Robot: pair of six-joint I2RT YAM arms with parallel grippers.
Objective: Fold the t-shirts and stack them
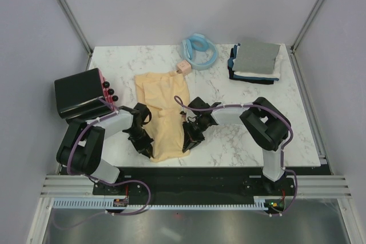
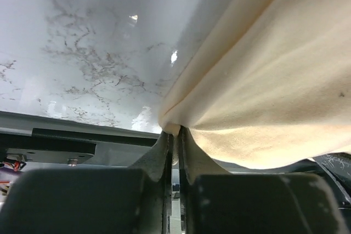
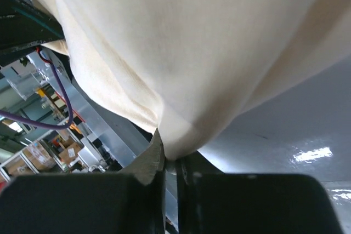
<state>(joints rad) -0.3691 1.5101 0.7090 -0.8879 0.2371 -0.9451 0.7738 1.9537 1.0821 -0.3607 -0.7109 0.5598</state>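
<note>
A pale yellow-cream t-shirt [image 1: 164,112] lies lengthwise in the middle of the marble table [image 1: 229,141], folded into a narrow strip. My left gripper [image 1: 146,144] is shut on its near left edge, and the cloth [image 2: 263,102] is pinched between the jaws. On the near right edge my right gripper [image 1: 189,141] is shut too, with the cloth [image 3: 192,53] bunched at its fingertips. A stack of folded t-shirts [image 1: 255,61], grey on top with white and dark navy beneath, rests at the far right corner.
A black box with a pink-red side [image 1: 83,91] stands at the table's left edge. A light blue ring-shaped thing [image 1: 199,51] and a small tan block [image 1: 183,67] lie at the back centre. The table's near edge runs just this side of both grippers.
</note>
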